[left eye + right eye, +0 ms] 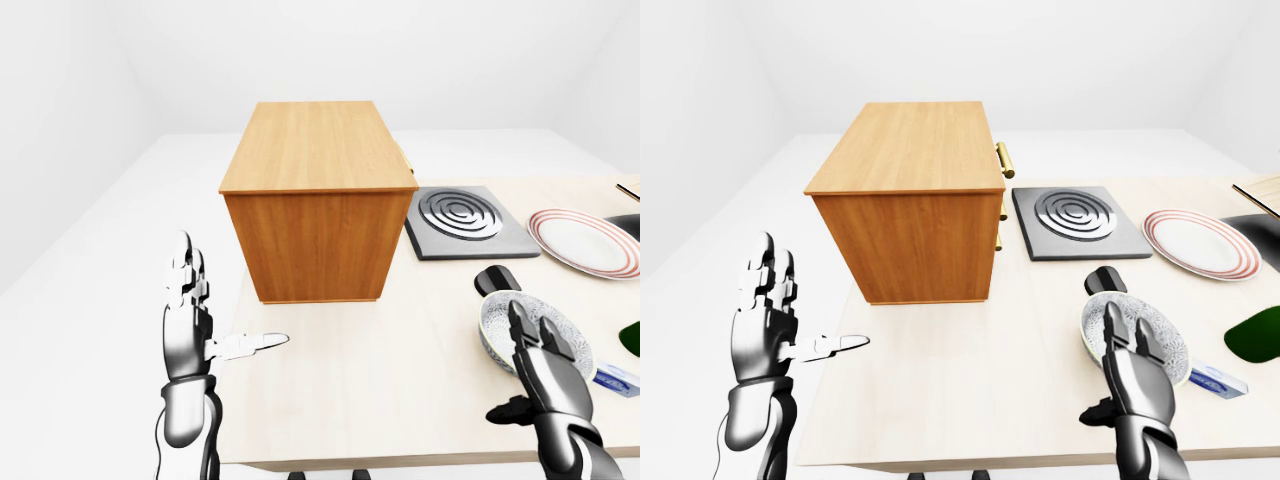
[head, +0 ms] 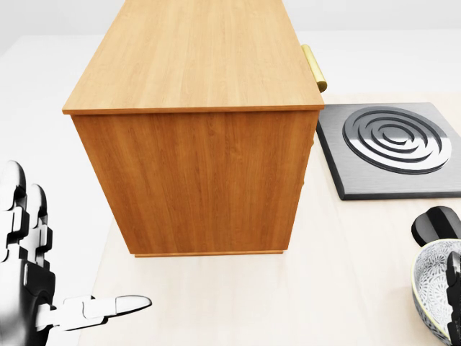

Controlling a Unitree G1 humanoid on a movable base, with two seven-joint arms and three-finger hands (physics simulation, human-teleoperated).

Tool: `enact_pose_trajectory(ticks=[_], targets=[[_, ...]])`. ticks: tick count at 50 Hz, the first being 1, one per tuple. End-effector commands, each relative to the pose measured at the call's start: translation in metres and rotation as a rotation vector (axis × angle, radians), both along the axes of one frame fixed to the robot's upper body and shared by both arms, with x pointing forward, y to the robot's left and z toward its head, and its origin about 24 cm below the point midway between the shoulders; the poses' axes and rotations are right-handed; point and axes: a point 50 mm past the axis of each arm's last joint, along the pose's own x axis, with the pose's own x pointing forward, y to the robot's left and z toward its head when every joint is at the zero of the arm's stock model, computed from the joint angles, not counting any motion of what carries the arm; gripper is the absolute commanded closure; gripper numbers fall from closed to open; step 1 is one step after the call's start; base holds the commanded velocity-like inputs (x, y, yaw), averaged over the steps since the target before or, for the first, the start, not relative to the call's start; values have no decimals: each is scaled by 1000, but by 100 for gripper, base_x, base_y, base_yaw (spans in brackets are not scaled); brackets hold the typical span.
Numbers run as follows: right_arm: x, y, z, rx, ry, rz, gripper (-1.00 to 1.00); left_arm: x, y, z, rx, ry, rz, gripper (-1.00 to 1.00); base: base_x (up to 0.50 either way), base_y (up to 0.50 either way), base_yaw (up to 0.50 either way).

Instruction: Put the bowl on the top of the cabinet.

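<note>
Bowl (image 1: 1137,341) not yet gripped; sits on desk (image 1: 970,380) at right, well apart from cabinet (image 1: 318,205).

Right robot hand (image 1: 1132,372) spread, just over the bowl's near rim; left robot hand (image 1: 190,320) spread, idle off the desk's left edge. Bowl looks rigid, glazed, likely slippery and breakable: pinch the rim. Black object (image 1: 1105,280) just beyond it and burner plate (image 1: 1072,221) limit clearance; cabinet top bare, path leftward open.
</note>
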Motion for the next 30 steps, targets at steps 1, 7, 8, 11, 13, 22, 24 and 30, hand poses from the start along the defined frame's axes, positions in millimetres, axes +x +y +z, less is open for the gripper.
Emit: enact_pose_trajectory(ticks=[1,7,8,11,13,22,24,30], targets=[[-3,-2,-11,-34,27,-5,-100,0,1,0,-6,-1,1,-100,0,0,0],[-9,-8,-20,-45,55,-29,-100,0,1,-1,-6,6,2,-100,0,0,0],[-9,-9,-21,-46,60,-32,-100,0,1,-1,-6,6,1,-100,0,0,0],[-13,-11,-24,-42,71,-44,-100,0,0,-2,-6,10,2,-100,0,0,0],[-13,-13,-26,-45,78,-48,-100,0,0,-3,-5,11,1,-100,0,0,0],[-13,-12,-36,-56,122,-31,-3,0,0,-3,-3,11,0,-100,0,0,0],[-13,-12,-38,-62,129,-29,100,0,0,-2,-4,10,0,-100,0,0,0],[-13,-12,-36,-52,130,-21,100,0,0,-3,-4,14,-1,-100,0,0,0]])
